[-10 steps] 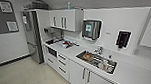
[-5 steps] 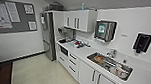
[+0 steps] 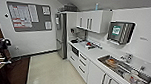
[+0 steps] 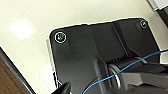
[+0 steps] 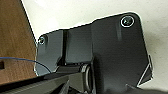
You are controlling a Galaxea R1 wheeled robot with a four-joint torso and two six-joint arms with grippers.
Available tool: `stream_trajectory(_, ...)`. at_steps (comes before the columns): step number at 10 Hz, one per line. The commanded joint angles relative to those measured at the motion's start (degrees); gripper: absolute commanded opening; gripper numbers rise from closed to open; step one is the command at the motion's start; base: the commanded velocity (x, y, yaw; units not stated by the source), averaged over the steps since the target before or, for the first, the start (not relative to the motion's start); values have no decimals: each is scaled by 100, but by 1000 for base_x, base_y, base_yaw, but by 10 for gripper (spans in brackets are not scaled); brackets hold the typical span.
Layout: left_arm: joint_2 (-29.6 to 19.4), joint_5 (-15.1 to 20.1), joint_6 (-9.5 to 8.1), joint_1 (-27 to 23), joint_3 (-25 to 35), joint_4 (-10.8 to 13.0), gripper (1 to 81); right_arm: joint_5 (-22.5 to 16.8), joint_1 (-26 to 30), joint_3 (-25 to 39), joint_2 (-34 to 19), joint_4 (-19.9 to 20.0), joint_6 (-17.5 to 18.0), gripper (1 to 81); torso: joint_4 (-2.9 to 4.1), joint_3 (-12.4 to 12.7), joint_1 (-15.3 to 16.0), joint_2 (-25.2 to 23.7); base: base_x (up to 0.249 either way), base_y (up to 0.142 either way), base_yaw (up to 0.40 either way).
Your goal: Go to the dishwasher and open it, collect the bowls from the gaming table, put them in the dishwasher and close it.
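You have the kitchen run ahead-right: I cannot pick out the dishwasher's grey front among the white cabinets (image 3: pixel 97 76) under the table (image 3: pixel 95 54) beside the sink (image 3: pixel 125 70), and cannot tell either tool's state.

Left wrist: wide black plate (image 4: pixel 82 57), matte, rounded corners; a round silver-ringed screw (image 4: pixel 60 36) at each visible corner. Thin blue cable (image 4: pixel 120 71) crosses a dark cylindrical joint with a pale metal ring (image 4: pixel 115 75). Right wrist: matching black plate (image 5: pixel 112 50), stepped in panels, ringed screw (image 5: pixel 126 21) at corner; blue cable (image 5: pixel 22 60) beside it; grey-ringed joint (image 5: pixel 86 77) below
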Motion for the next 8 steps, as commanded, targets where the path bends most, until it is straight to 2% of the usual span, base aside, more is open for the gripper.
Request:
stream_trajectory(1,-81,300,6,-280,-9,17,811,-237,336,76,-35,-82,-20,811,0,0,0,0,0,0,345)
stream_trajectory(8,-37,317,-3,-280,-17,52,811,-237,293,50,-35,-109,-20,811,0,0,0,0,0,0,345)
